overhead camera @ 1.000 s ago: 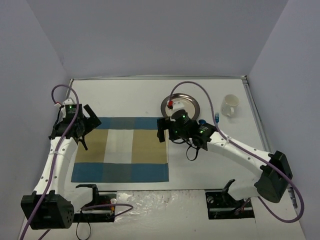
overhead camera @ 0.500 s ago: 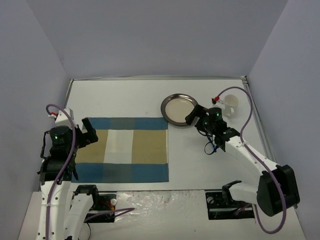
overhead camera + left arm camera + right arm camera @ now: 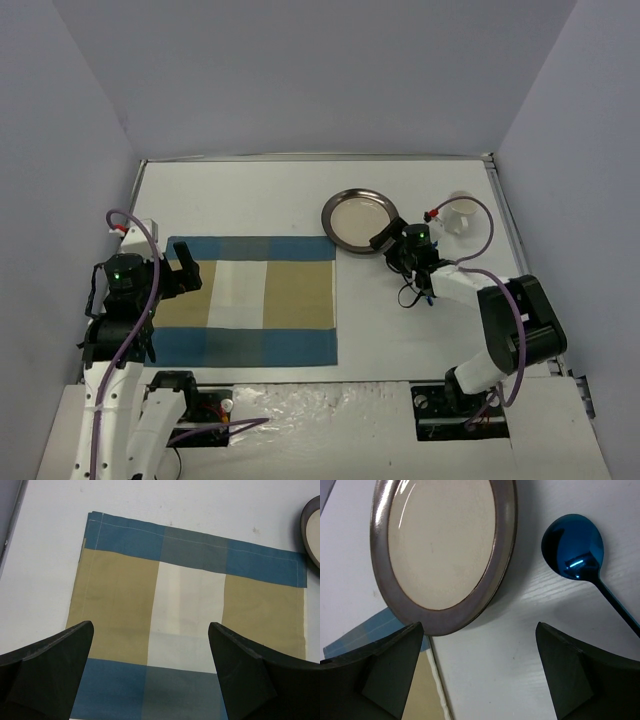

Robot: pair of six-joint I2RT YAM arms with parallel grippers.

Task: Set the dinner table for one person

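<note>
The dinner table [image 3: 250, 195] is a plain white tabletop. A blue-and-tan checked placemat [image 3: 250, 298] lies flat at its near left. A round plate [image 3: 360, 218] with a dark rim and cream centre sits just past the mat's far right corner. My right gripper [image 3: 384, 240] hangs low at the plate's near right rim, open and holding nothing; its wrist view shows the plate [image 3: 442, 545] ahead and a shiny blue spoon [image 3: 575, 545] to the right. My left gripper [image 3: 185, 272] is open over the mat's left edge, with the placemat [image 3: 190, 605] spread between its fingers.
A white cup [image 3: 458, 213] stands at the far right, partly behind the right arm's purple cable. Grey walls close in the table on three sides. The plate's rim [image 3: 311, 530] shows at the right edge of the left wrist view. The mat's corner [image 3: 395, 680] lies below the plate.
The right arm has swung from the mat's right edge over to the plate's right side and folded back. The left arm has drawn back toward its base, its gripper still over the mat's left edge.
</note>
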